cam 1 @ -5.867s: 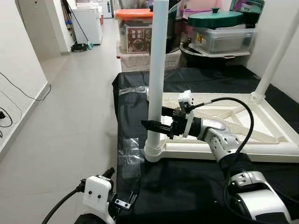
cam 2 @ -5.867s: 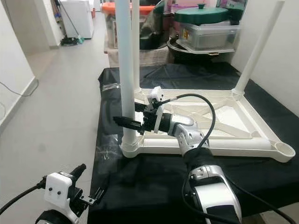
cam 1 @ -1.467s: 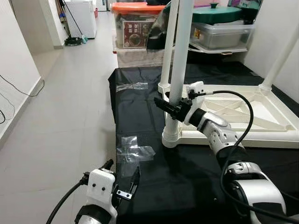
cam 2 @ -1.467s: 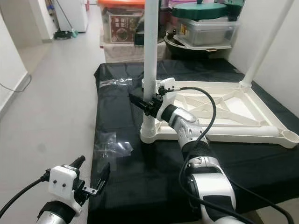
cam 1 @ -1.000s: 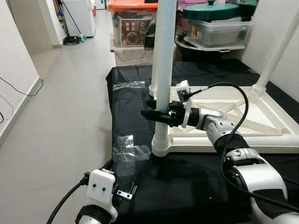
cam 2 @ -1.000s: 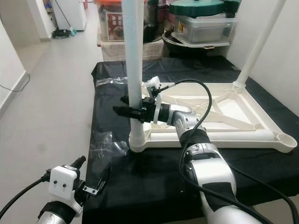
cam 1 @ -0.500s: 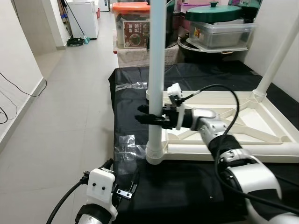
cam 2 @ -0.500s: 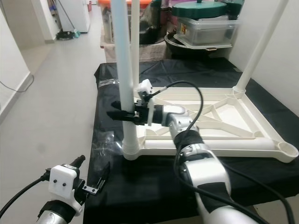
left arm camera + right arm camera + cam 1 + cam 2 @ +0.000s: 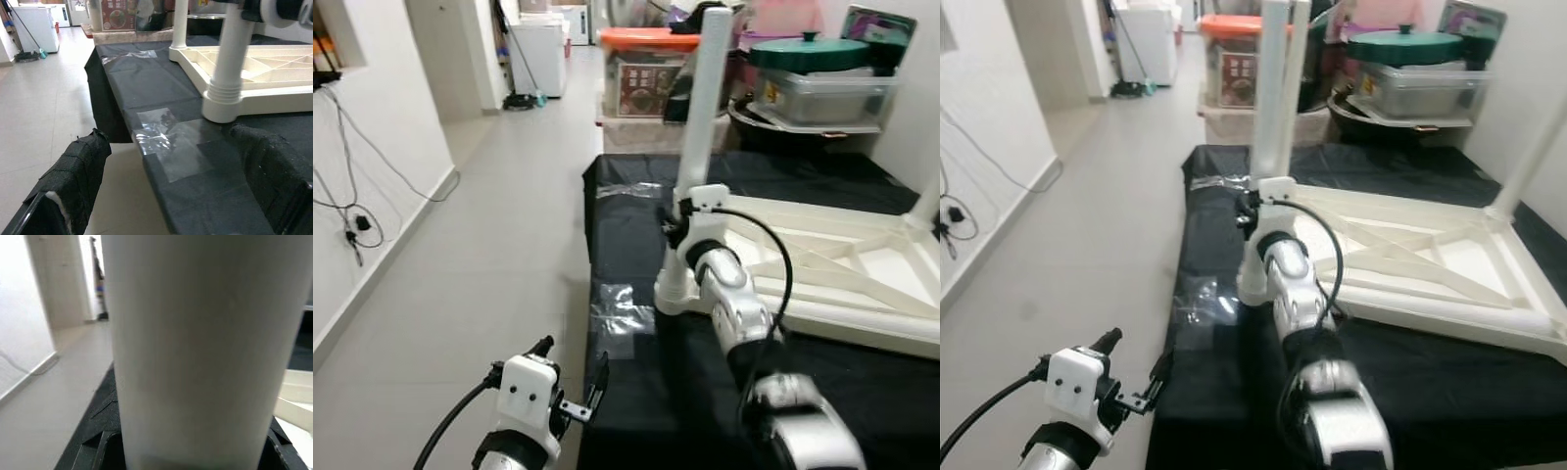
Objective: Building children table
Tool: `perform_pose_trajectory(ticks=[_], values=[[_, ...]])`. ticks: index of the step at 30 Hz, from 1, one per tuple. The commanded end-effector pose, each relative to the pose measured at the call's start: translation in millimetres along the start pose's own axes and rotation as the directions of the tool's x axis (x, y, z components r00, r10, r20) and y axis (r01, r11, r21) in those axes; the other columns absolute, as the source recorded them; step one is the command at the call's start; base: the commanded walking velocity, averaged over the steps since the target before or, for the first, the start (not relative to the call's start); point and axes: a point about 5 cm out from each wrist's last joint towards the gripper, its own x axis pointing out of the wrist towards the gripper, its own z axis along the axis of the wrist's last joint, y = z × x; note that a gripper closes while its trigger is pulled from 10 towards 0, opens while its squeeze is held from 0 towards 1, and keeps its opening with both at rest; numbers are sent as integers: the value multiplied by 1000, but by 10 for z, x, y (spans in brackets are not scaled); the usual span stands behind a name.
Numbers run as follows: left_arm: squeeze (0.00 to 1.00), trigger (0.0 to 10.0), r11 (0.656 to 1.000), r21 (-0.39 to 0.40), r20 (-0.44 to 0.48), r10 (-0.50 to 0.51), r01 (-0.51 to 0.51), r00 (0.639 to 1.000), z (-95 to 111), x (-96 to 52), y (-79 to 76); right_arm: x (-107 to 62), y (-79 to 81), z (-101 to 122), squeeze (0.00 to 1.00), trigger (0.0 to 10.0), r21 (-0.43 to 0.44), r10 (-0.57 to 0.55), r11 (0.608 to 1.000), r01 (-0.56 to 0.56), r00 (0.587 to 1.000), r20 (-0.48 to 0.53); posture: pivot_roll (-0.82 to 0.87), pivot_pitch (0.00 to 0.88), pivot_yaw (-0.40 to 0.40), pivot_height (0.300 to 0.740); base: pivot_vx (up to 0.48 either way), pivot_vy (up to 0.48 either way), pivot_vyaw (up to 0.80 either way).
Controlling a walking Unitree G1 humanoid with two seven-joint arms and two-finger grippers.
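Swung round, right pincer point(image 9: 674, 227) hugs leg point(image 9: 700, 117) (storage bins point(image 9: 822, 73) behind).

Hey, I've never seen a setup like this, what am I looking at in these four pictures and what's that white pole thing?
This is a humanoid robot with two silver arms, each ending in two long black fingers. Two pictures come from cameras on its head, looking forward and down. The other two come from cameras on its wrists.

On a black-covered surface lies a white plastic children's table, upside down, with its legs pointing up. The right gripper is up against the near corner leg, which stands in its corner socket; the right wrist picture looks at that leg from very close, with the black fingers either side of it. The left gripper hangs low beside the surface edge, fingers open, holding nothing. Clear tape sticks to the cover, and storage bins stand behind.
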Motion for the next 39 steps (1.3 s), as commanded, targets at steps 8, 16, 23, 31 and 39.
perform_pose_trajectory(ticks=[8,16,23,31,39], values=[[0,10000,1000,8,0,-2,2,1000,-11,18,-1,-91,154,-241,0,10000,65,-117,990,126,985,-128,28,10,-16,740,0,0,0],[0,10000,1000,0,4,-8,8,1000,-16,26,-34,-91,292,-94,0,10000,138,239,960,-244,970,54,21,0,-16,740,0,0,0],[0,10000,1000,0,0,-11,11,1000,-28,25,-40,-5,139,-58,0,10000,102,494,860,-500,866,80,20,0,-14,740,0,0,0],[0,10000,1000,5,0,-15,15,1000,-38,33,-37,-36,186,-16,0,10000,213,913,406,-889,402,-61,33,0,-18,740,0,0,0],[0,10000,1000,6,3,-14,14,1000,-37,39,-42,-129,265,84,0,10000,222,995,97,-970,88,-53,40,0,-22,740,0,0,0]])
